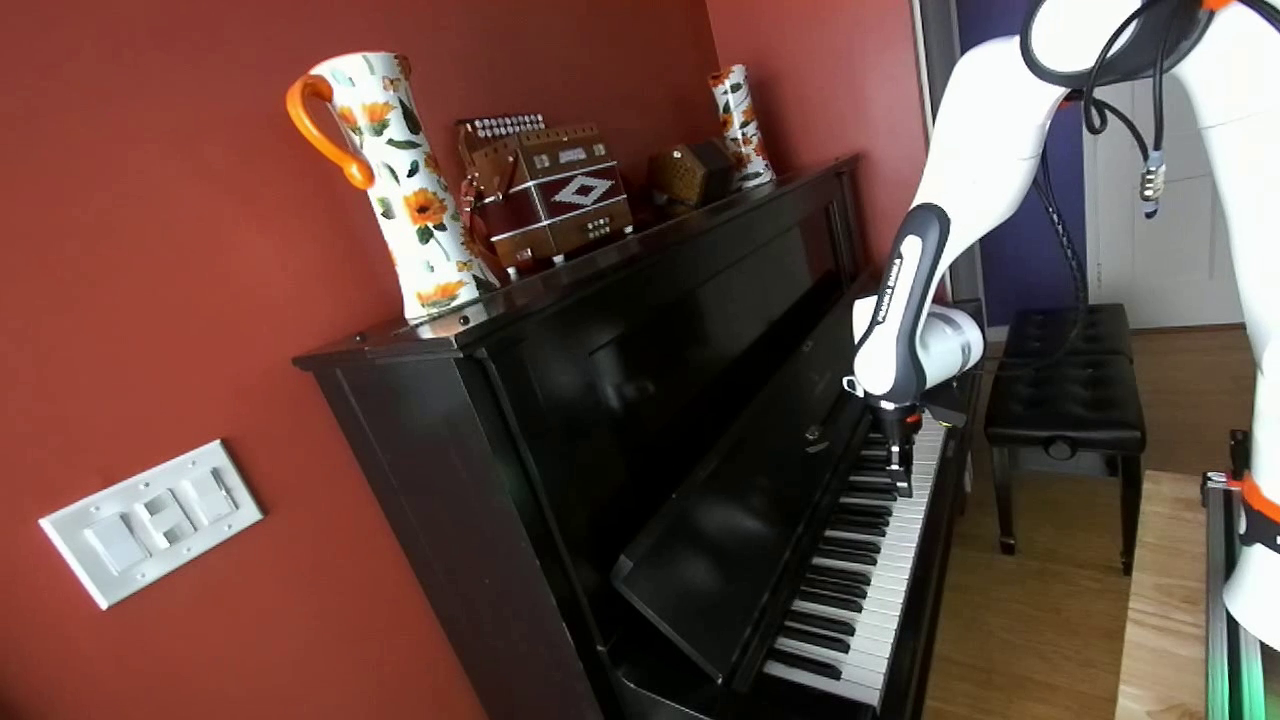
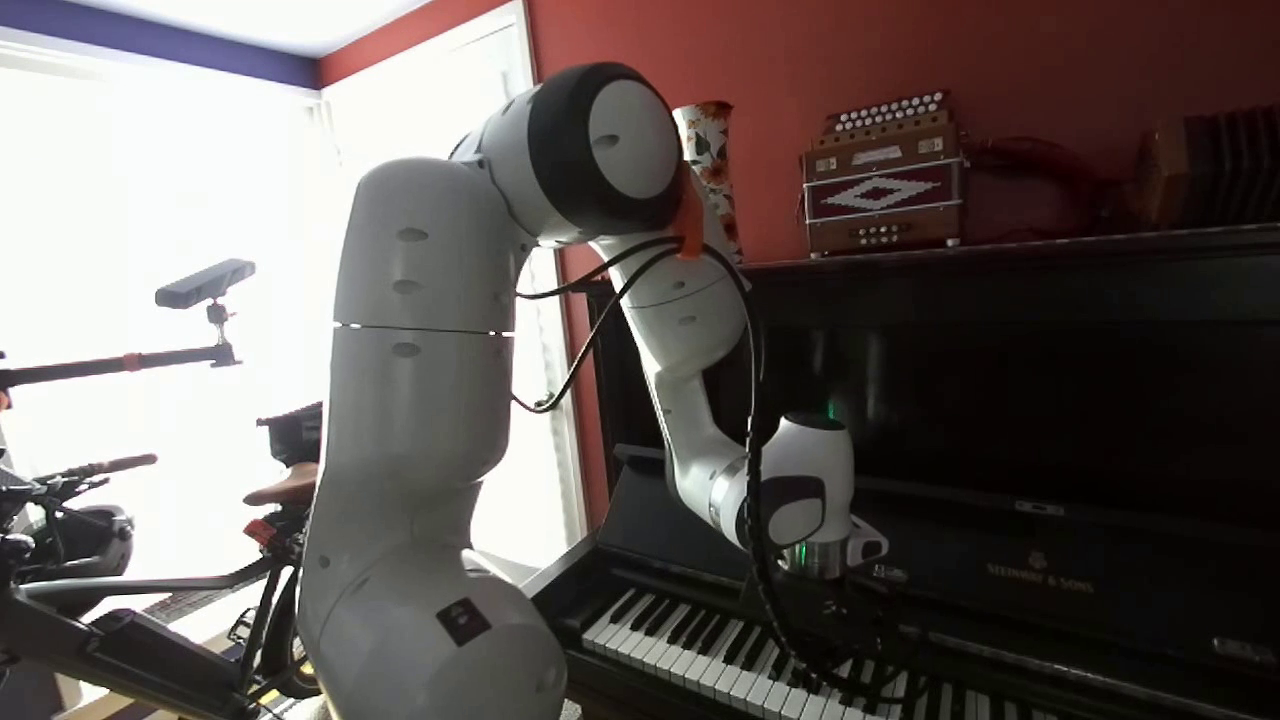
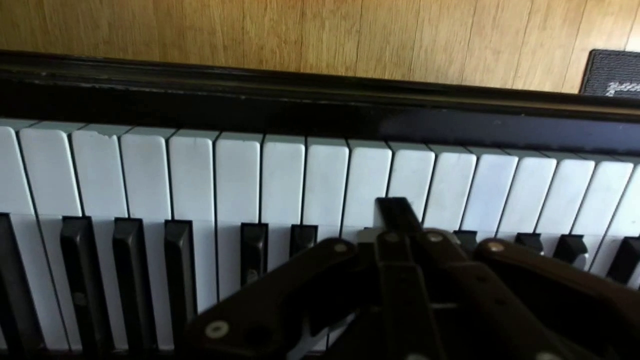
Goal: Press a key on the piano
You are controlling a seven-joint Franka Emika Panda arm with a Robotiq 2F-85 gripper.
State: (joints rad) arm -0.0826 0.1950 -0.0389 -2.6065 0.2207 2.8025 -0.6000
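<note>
The glossy black upright piano [image 1: 740, 510] stands against the red wall and also shows in an exterior view [image 2: 1050, 420]. Its row of white and black keys [image 1: 865, 610] is uncovered and also shows in an exterior view [image 2: 680, 645]. My gripper [image 1: 904, 488] points down over the keys. In the wrist view my gripper [image 3: 398, 212] has its fingers together with nothing between them. The tips lie over the white keys [image 3: 322, 185], just in front of the black keys [image 3: 254, 250]. I cannot tell whether the tips touch a key. In the wrist view the gripper is dark and blurred.
A floral jug [image 1: 410, 190], an accordion [image 1: 560, 190] and a floral vase [image 1: 742, 125] stand on the piano top. The black padded bench [image 1: 1065, 400] stands beyond the keyboard. The piano's front rail [image 3: 250, 107] borders the keys. A cable [image 2: 757, 500] hangs along the arm.
</note>
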